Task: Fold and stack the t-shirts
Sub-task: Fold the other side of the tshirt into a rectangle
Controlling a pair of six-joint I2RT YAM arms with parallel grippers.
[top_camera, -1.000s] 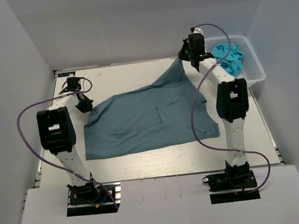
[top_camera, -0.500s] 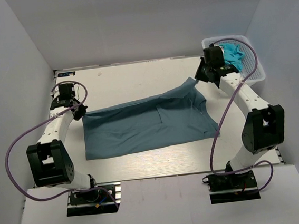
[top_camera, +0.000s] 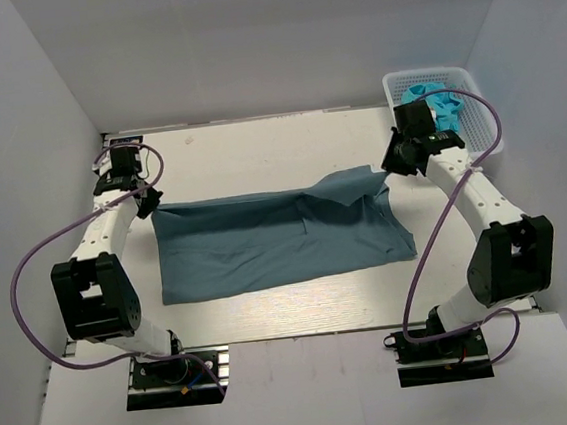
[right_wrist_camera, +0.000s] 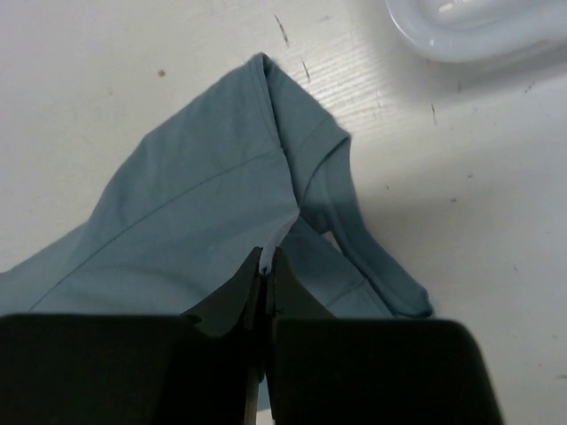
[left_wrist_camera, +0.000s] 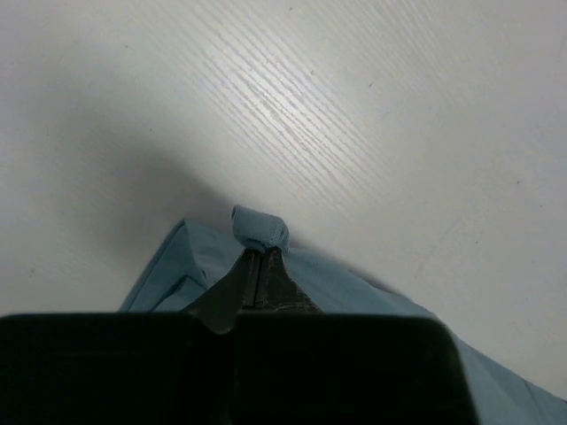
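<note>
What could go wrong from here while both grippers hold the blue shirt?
The left gripper pinches only a small nub of the t-shirt, so it might slip free. The right gripper works close to the basket and could bump it. Cloth there lies bunched, risking a crooked fold.

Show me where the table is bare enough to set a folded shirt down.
One bare strip: the far side of the table, between the t-shirt and the back wall. A second strip runs along the near edge. Crowded: the left edge under the left arm, and the far right corner around the basket and right arm.
</note>
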